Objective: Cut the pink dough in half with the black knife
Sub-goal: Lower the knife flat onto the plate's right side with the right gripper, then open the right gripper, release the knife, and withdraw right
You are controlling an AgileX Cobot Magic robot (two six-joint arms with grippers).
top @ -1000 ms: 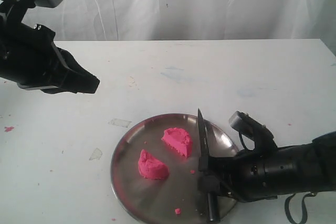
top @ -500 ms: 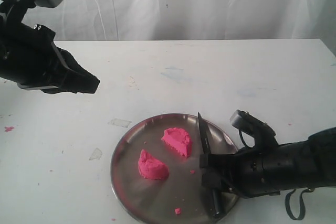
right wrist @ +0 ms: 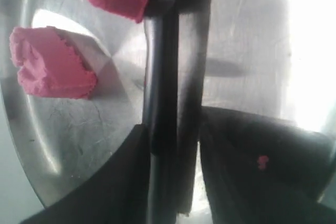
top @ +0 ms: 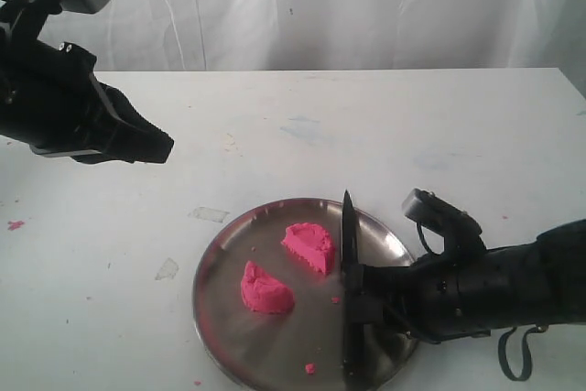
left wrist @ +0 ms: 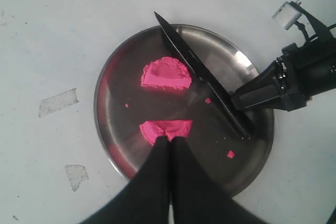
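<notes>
The pink dough lies as two halves on the steel plate [top: 229, 240], a far half [top: 309, 246] and a near half [top: 265, 288], with a gap between their flat cut faces. Just right of them the black knife [top: 346, 254] rests flat on the plate, tip pointing away. My right gripper [top: 352, 304] is low over the plate and open. The knife handle [right wrist: 170, 77] sits between its fingers, with light showing beside one finger [right wrist: 236, 150]. My left gripper [top: 165, 146] hangs shut and empty, high over the table's left side. Its closed tips [left wrist: 170, 139] point down at the near half [left wrist: 167, 128].
Pink crumbs [top: 309, 368] lie on the plate's near part, and another [top: 14, 224] is at the table's left edge. Two scraps of clear tape [top: 209, 214] [top: 167, 269] are stuck to the white table left of the plate. A white curtain hangs behind.
The knife has swung from a tilt to straight and flat on the plate, shifting slightly left. My right gripper has gone from gripping the handle to loose around it. The left arm is still.
</notes>
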